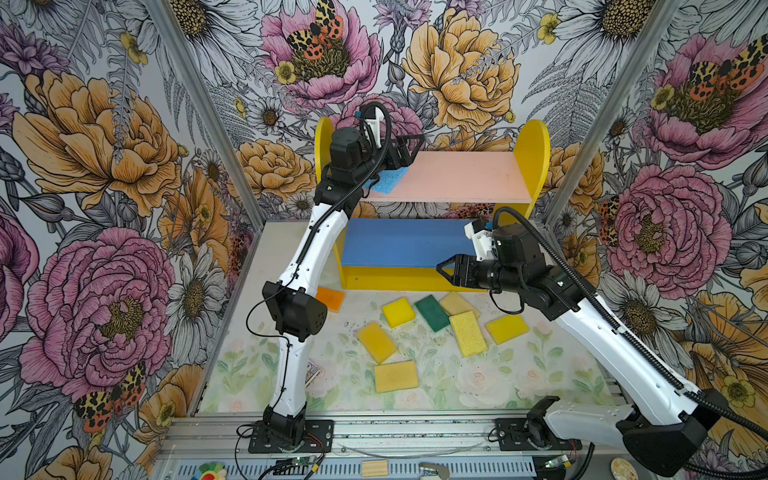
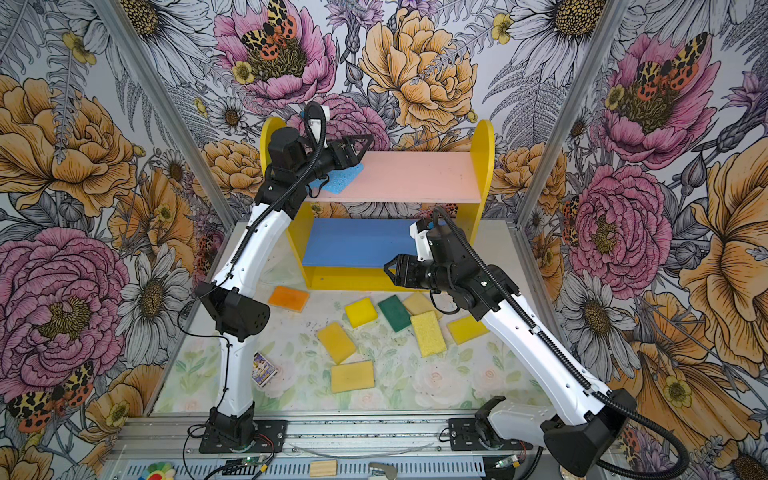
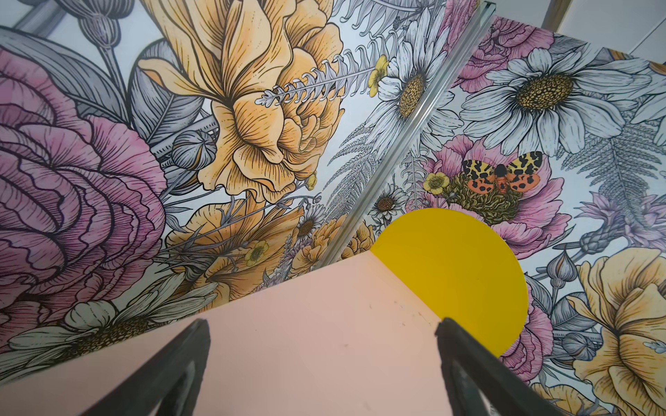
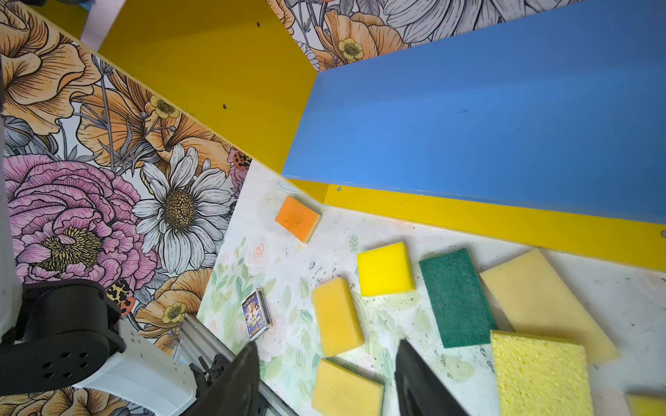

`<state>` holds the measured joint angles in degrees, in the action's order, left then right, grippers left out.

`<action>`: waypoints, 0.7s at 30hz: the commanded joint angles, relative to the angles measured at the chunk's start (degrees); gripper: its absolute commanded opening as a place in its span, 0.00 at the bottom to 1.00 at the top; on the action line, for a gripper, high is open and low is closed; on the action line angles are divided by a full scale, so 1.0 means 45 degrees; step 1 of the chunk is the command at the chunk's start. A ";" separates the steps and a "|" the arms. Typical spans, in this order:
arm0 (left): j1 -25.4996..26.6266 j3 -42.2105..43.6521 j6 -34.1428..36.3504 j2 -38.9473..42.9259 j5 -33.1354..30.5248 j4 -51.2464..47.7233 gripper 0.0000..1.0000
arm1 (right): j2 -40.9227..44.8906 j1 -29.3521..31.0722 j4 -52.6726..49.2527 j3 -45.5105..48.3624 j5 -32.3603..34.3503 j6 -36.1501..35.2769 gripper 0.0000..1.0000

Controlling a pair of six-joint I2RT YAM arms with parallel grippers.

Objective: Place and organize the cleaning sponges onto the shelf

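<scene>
The shelf (image 1: 534, 145) stands at the back, its pink board (image 1: 457, 176) above its blue board (image 1: 399, 243). A light blue sponge (image 1: 390, 180) lies on the pink board's left end. My left gripper (image 1: 417, 144) hovers open just above and behind it, empty, and in the left wrist view only bare pink board shows between its fingers (image 3: 322, 324). My right gripper (image 1: 441, 270) hangs open and empty before the blue board's right part. Several sponges lie on the table: orange (image 1: 330, 298), yellow (image 1: 398, 311), dark green (image 1: 432, 312), porous yellow (image 1: 468, 333).
More yellow sponges (image 1: 376, 341) (image 1: 395, 376) (image 1: 507, 328) lie mid-table, and a pale one (image 1: 457, 303) sits partly under the porous yellow one. A purple card packet (image 2: 264, 369) lies by the left arm. A wooden block (image 1: 374, 467) rests on the front rail. Flowered walls close in three sides.
</scene>
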<state>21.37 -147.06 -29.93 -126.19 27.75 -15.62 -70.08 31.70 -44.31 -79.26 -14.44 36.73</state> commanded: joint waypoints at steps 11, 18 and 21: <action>0.0134 0.1736 0.0447 0.1063 -0.1251 -0.0396 0.99 | 0.0225 -0.0647 0.0589 0.0222 -0.0550 -0.0366 0.62; 0.0447 0.2884 0.0852 0.1973 -0.3904 -0.1038 0.99 | 0.0285 -0.0854 0.0870 0.0529 -0.0965 -0.0320 0.63; 0.0537 0.3041 0.1003 0.2130 -0.4638 -0.1097 0.99 | 0.0340 -0.0874 0.1050 0.0713 -0.1179 -0.0306 0.63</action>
<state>23.79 -134.63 -26.76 -117.89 14.02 -15.62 -70.08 28.03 -41.91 -76.95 -17.91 36.29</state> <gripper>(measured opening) 0.987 0.625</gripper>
